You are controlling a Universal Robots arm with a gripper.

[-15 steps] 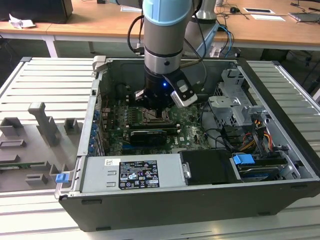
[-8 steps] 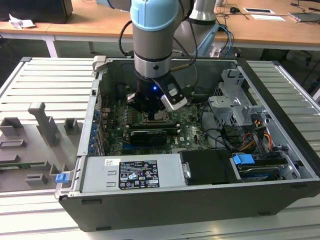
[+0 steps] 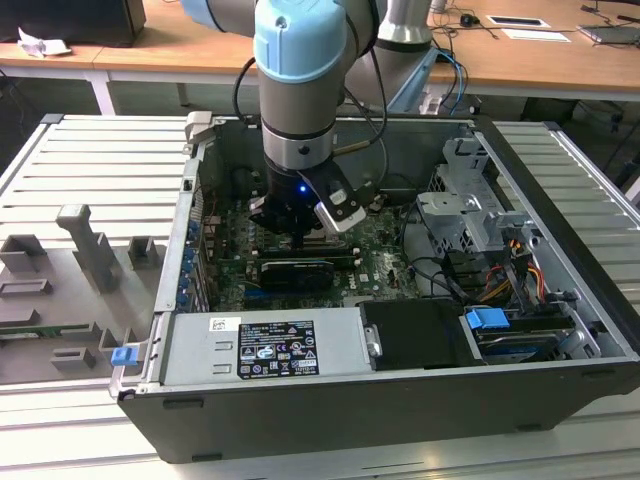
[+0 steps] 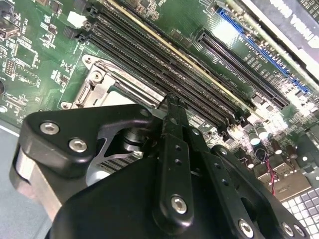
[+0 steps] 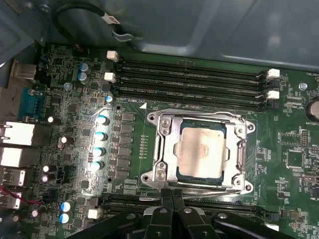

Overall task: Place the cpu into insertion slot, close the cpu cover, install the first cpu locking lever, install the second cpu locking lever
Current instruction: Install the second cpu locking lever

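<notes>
The cpu (image 5: 201,151) was seen seated in the insertion slot (image 5: 219,175), framed by the cpu cover (image 5: 169,130). The gripper (image 5: 171,195) was pressed together, seemingly empty.

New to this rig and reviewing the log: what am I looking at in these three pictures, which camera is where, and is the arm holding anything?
It is a single robot arm reaching down into an open computer case that lies on a slatted metal table. The exterior view comes from a camera off the arm. Both wrist views come from cameras riding on the arm, looking down past the gripper at the green motherboard.

In the first wrist view the cpu already sits in the insertion slot, with the cpu cover closed down around it. The long black memory slots run beside it. The fingers are pressed together at the cover's edge, holding nothing.
</notes>
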